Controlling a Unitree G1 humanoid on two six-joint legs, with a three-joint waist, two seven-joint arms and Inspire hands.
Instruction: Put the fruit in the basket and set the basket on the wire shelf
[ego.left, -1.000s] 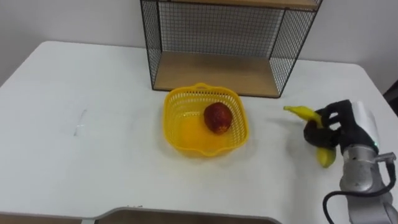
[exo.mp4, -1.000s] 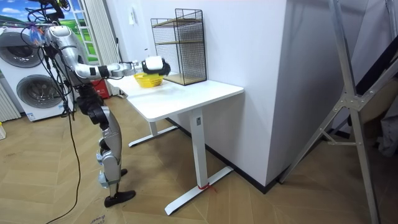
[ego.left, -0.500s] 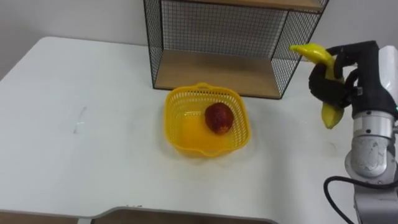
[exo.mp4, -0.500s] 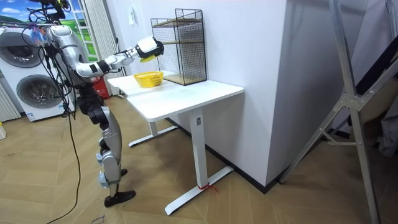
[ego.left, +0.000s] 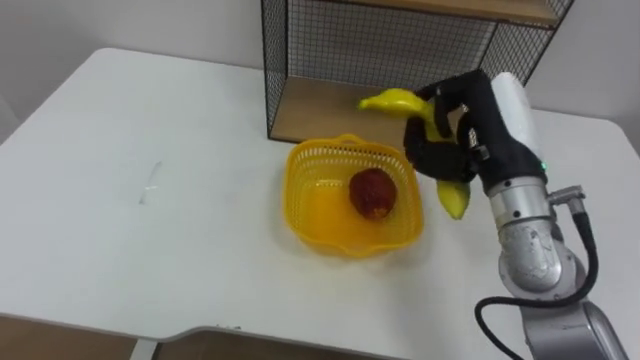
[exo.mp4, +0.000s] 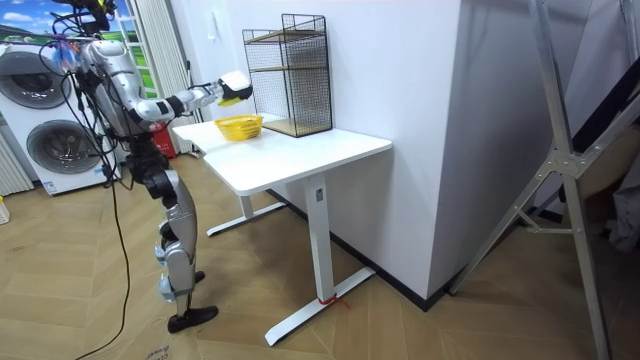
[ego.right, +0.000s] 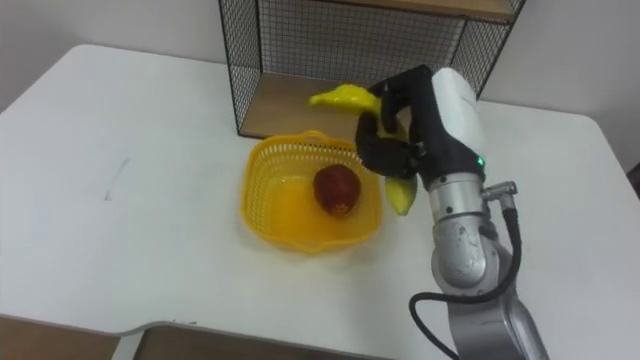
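Banana (ego.left: 388, 100) clamped in fingers of right hand (ego.left: 452, 145), above right rim of basket (ego.left: 300, 178); red fruit (ego.left: 372, 192) inside.

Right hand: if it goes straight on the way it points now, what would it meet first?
Probably the wire shelf, low down: the right hand, fingers curled round the banana, points forward beyond the basket. Depth is unclear.

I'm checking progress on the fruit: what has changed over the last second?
The right hand, shut on the banana, raised it from low over the table's right side and carried it leftward; it now hangs by the basket's right rim. The basket, the red fruit in it and the wire shelf stayed put.
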